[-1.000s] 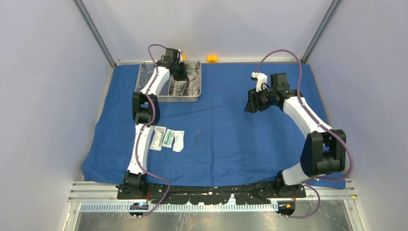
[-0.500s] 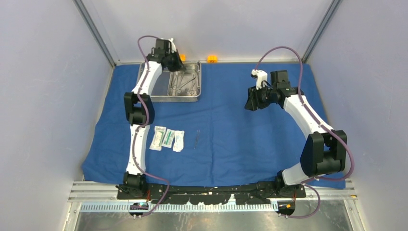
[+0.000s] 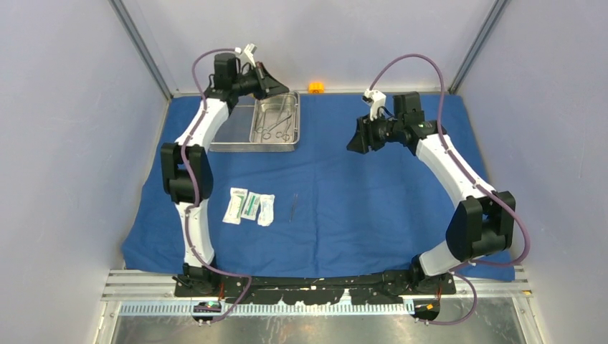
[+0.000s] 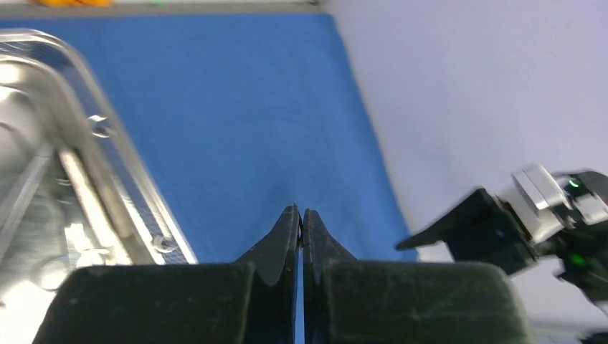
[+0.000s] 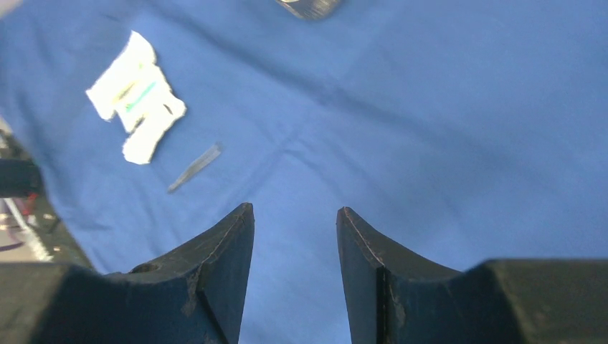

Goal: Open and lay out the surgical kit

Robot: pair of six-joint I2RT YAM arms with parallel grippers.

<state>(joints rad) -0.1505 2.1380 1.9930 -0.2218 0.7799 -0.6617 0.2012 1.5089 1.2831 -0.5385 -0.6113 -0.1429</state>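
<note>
The left gripper (image 4: 301, 213), fingers pressed together with a thin metal tool between them, hangs over the steel tray (image 3: 231, 135) at the blue cloth's (image 3: 387, 201) 11 o'clock corner. Scissors (image 3: 276, 123) lie inside the tray. The right gripper (image 5: 295, 215), fingers wide apart, hovers toward 1 o'clock. Three packets (image 3: 248, 206) and a thin tool (image 3: 293, 206) lie left of and slightly below the cloth's centre.

Blue wrap (image 3: 373, 204) spread flat, tray (image 3: 251, 147) far-left, packets (image 3: 249, 206) side by side
</note>
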